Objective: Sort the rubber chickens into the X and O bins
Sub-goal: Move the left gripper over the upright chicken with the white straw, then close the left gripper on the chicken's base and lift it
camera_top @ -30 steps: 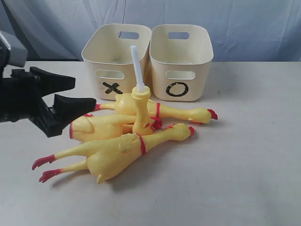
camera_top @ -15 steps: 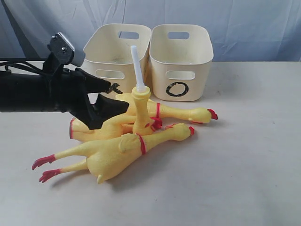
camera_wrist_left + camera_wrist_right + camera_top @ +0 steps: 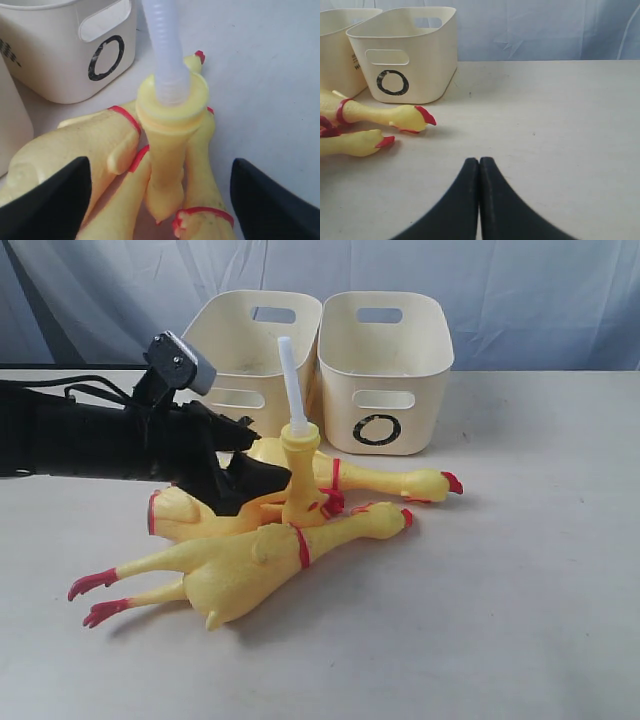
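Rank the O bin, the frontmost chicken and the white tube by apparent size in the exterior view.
1. O bin and frontmost chicken: unsure; the chicken spans wider but lies nearer the camera, and the bin is bulkier.
2. White tube: clearly smallest.
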{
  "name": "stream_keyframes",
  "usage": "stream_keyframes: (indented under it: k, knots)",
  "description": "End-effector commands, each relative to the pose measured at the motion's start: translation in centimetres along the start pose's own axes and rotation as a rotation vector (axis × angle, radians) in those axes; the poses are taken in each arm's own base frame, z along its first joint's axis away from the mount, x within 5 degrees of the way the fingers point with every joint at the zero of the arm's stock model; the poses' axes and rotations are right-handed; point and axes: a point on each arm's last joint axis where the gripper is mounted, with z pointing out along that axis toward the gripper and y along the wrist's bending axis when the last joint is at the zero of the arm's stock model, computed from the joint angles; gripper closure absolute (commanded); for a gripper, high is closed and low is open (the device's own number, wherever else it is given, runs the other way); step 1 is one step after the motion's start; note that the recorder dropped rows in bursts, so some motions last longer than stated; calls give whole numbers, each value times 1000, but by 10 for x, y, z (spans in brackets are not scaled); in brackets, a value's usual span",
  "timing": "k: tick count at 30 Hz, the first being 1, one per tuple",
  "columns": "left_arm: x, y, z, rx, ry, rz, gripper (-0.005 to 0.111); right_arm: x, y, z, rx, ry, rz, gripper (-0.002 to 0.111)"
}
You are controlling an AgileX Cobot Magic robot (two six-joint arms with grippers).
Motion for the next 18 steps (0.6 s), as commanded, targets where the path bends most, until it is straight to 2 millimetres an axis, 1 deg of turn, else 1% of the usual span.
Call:
stream_keyframes:
  k: [1,9,11,15,18]
  knots:
    - [-4,1,6,31,-26,21,34,0,0,0,-1,-10,-4,109]
    - [-11,4,8,33,-47,34,34,0,0,0,-1,-6,-4,109]
    - [-14,2,9,40,-51,42,34,0,0,0,-1,-6,-4,109]
    - [-20,-4,16,60,-57,64,34,0,0,0,-1,-6,-4,109]
    - [-22,-5,23,38,-37,79,34,0,0,0,-1,-6,-4,109]
